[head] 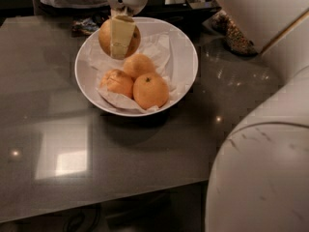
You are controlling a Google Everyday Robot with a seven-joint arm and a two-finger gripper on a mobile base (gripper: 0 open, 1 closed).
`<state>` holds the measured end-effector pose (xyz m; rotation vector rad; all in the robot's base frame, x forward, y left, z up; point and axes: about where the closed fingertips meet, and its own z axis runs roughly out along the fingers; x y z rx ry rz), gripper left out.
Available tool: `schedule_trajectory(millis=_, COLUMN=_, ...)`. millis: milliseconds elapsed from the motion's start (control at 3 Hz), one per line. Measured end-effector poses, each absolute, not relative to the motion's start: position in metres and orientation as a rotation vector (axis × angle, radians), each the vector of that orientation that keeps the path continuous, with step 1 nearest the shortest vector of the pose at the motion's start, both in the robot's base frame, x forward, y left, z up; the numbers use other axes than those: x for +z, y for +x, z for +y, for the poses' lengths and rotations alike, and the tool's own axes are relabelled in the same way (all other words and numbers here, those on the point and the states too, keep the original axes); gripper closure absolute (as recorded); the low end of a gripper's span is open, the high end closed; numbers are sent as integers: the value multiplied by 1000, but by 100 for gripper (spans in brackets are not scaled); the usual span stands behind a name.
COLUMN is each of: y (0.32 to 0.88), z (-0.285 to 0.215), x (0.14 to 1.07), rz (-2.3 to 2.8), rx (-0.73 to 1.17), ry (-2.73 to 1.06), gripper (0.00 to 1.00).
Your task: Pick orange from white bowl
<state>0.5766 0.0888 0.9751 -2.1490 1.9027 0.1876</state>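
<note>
Camera view: where is the orange (104, 35) over the surface (145, 158) and bowl (189, 57)?
— Above the bowl's back-left rim, apart from three smaller fruits (150, 91). The gripper (119, 47) holds it from above; its fingers (121, 32) clamp it, one down the front.
— Long axis?
— None, it's round; stem hidden. Straight up looks free.

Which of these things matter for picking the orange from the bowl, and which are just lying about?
Job: orange; white bowl; pincer gripping the orange over the bowl's far side.
Lying about: three smaller fruits, crinkled paper, jar on table.
</note>
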Motion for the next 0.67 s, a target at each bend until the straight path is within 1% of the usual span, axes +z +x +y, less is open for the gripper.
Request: schedule_trajectory(millis=667, y=567, z=95, x=984, rz=1906, rx=179, ry=-2123, gripper=100)
